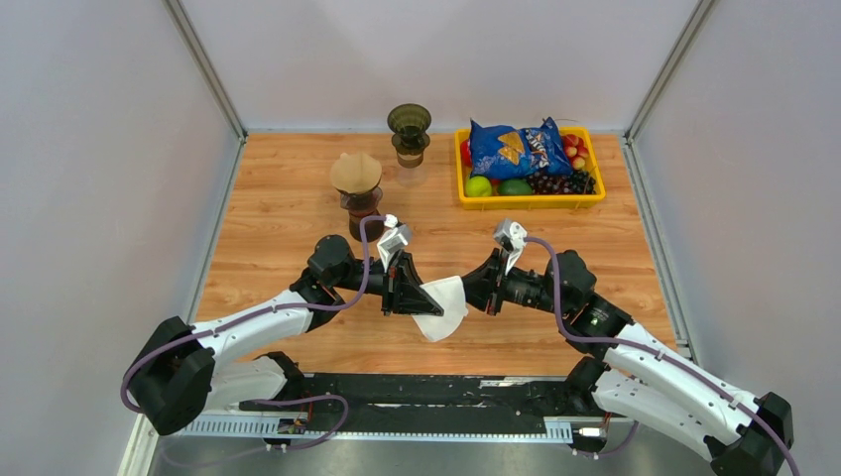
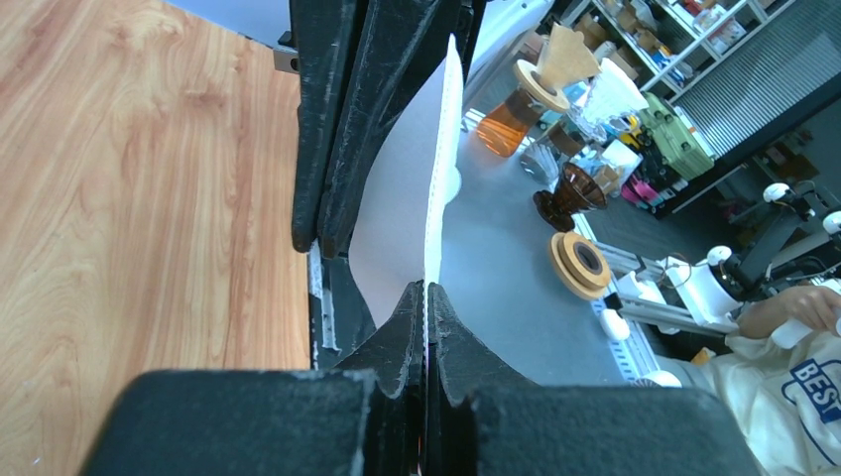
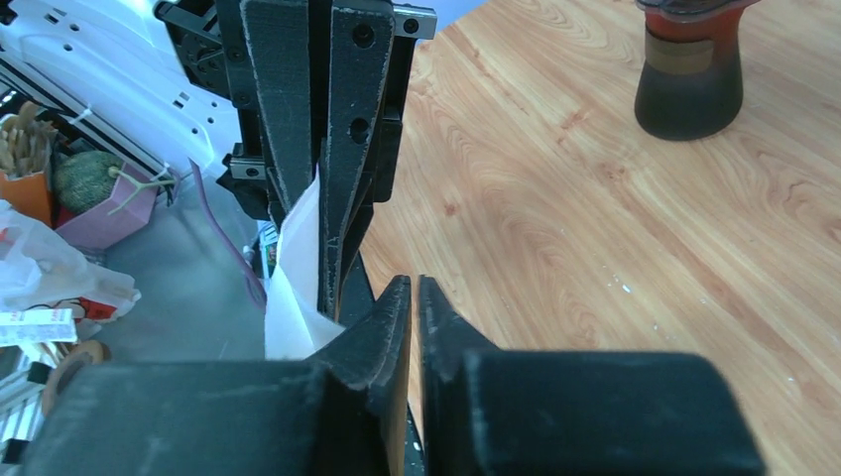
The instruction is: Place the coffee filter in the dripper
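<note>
Left pincer [image 1: 421, 296] is clenched on the white coffee filter [image 1: 443, 309], its two fingertips pressed flat together on the paper's crimped seam in the left wrist view, with the sheet curving away from the pinch toward the other arm. Right pincer [image 1: 476, 287] faces it from the opposite side, tip to tip over the near middle of the wooden table [image 1: 278, 218]. Its fingers stand almost together with only a thin slit between them, and the right wrist view shows the paper hanging just beside the finger on the left of that view, so whether it nips the filter or merely touches it I cannot tell. The filter hangs between the two pincers, drooping below them, well apart from the empty dark dripper [image 1: 409, 121] that stands on a clear glass at the far edge. Nearer and to the left of that, a second dripper [image 1: 355, 175] lined with brown paper sits on a dark carafe [image 1: 357, 205]. At the far right a yellow basket [image 1: 531, 202] holds a blue chip bag [image 1: 516, 147], dark grapes [image 1: 560, 183] and green fruit [image 1: 496, 186]
</note>
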You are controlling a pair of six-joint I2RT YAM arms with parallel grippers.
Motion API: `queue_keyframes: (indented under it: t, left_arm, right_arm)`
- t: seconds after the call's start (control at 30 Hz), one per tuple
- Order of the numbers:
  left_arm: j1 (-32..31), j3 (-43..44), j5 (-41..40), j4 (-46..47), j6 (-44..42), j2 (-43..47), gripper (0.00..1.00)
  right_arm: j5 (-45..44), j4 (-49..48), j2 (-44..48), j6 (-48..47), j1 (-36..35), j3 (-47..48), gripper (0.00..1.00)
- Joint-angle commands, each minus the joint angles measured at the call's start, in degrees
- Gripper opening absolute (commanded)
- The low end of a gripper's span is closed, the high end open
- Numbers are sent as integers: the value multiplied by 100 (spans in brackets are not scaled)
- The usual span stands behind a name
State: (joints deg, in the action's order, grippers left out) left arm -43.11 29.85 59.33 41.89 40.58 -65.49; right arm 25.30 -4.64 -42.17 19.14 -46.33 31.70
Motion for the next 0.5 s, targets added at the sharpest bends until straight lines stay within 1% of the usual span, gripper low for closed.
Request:
queue_keyframes:
  t: [0.0,0.03,0.17,0.4,0.47]
  left_arm:
    - [-29,228,-25,153,-120,-41,0]
    - [-26,233,-26,157,-120,-42,0]
    - [-29,225,-27,179,-82,-23,0]
    - [-26,213,-145,120,-42,59,0]
    - [-29,225,-198,74,-45,52,0]
  right_arm:
    - [255,-291,18,-4,-8,20,3]
    - [226,-291,31,-6,-8,24,0]
    - [-341,-70,81,-7,-10,15,0]
    - [-677,204,176,-75,-8,24,0]
    - [-609,209,241,-134,-14,12,0]
